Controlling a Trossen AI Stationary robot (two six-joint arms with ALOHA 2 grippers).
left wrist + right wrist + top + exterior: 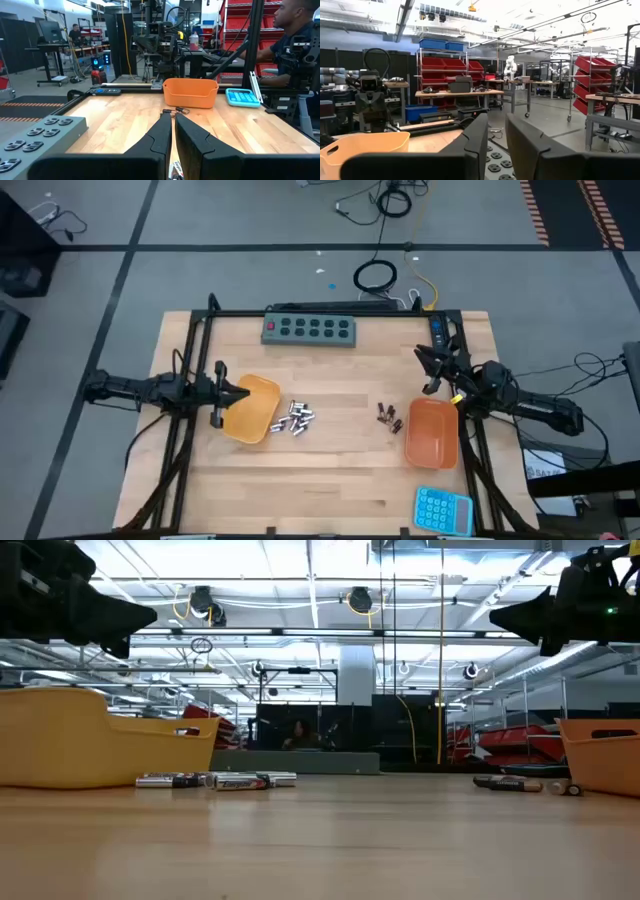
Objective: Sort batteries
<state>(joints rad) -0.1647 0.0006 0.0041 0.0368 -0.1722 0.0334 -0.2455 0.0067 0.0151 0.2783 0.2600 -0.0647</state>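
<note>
Several silver batteries [298,417] lie loose mid-table beside the left orange tray [262,418]; in the low view they [220,780] lie flat on their sides. A few dark batteries [388,414] lie next to the right orange tray [432,435]. My left gripper [246,392] hovers shut above the left tray's far part, pointing toward the table's right; its fingers [172,122] hold nothing. My right gripper [422,355] hangs partly open above the table, beyond the right tray, and its fingers [497,125] hold nothing.
A grey power strip [310,329] sits at the table's far edge. A blue calculator [443,510] lies at the near right corner. A dark frame runs along the table's edges. A person [295,20] sits beyond the right side. Bare wood [340,470] stretches between the trays.
</note>
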